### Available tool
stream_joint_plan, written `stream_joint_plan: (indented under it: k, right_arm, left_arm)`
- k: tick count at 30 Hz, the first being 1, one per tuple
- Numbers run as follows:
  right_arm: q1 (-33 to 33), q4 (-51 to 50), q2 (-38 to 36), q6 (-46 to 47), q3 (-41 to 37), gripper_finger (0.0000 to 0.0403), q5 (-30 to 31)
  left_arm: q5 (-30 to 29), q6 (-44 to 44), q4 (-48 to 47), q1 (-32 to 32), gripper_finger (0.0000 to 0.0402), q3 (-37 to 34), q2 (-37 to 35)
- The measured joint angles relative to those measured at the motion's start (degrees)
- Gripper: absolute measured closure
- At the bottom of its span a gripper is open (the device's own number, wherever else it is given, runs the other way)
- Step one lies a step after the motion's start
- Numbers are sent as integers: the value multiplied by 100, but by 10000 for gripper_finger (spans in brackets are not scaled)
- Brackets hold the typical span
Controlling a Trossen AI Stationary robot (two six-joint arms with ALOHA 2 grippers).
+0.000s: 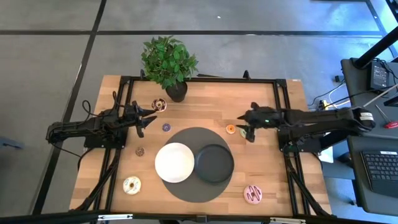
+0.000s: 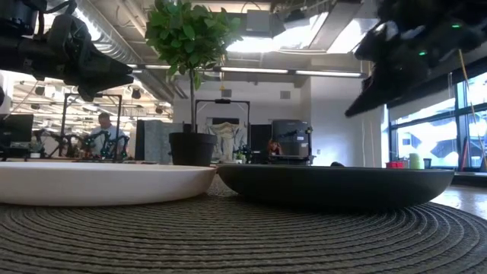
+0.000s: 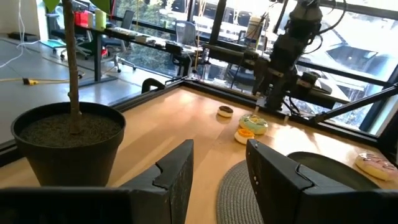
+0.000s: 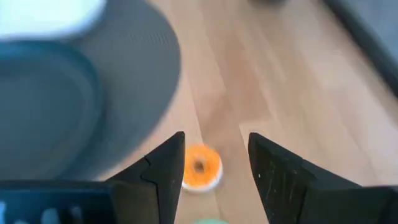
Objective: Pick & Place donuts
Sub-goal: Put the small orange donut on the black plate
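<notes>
A small orange donut (image 1: 231, 129) lies on the wooden table just off the grey mat's right rim, with a green donut (image 1: 242, 132) beside it. My right gripper (image 1: 249, 133) hovers over them, open and empty. In the right wrist view the orange donut (image 4: 200, 167) lies on the wood just ahead of its open fingers (image 4: 214, 140). My left gripper (image 1: 149, 121) is open and empty above the table's left part, near the plant pot (image 3: 68, 140). A purple donut (image 1: 166, 127), a brown one (image 1: 140, 150), a chocolate-and-white one (image 1: 159, 104), a white one (image 1: 131, 185) and a pink one (image 1: 252, 194) lie on the table.
A white plate (image 1: 174, 162) and a black plate (image 1: 214, 163) sit side by side on the round grey mat (image 1: 193, 138) at the table's middle. A potted plant (image 1: 168, 62) stands at the far edge, left of centre. A person shows in the room beyond the table (image 2: 103, 129).
</notes>
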Motion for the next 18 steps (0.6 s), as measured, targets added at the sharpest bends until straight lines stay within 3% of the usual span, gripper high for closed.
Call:
stream_joint_plan:
  k: [6,18]
  right_arm:
    - [-324,-372,1347,-16,629,225,-604]
    - [-690,-412,2960,-35,1127,225,-640]
  left_arm:
    - [-2,13,0,-2,258,1,0]
    - [-2,17,0,-2,258,-1,0]
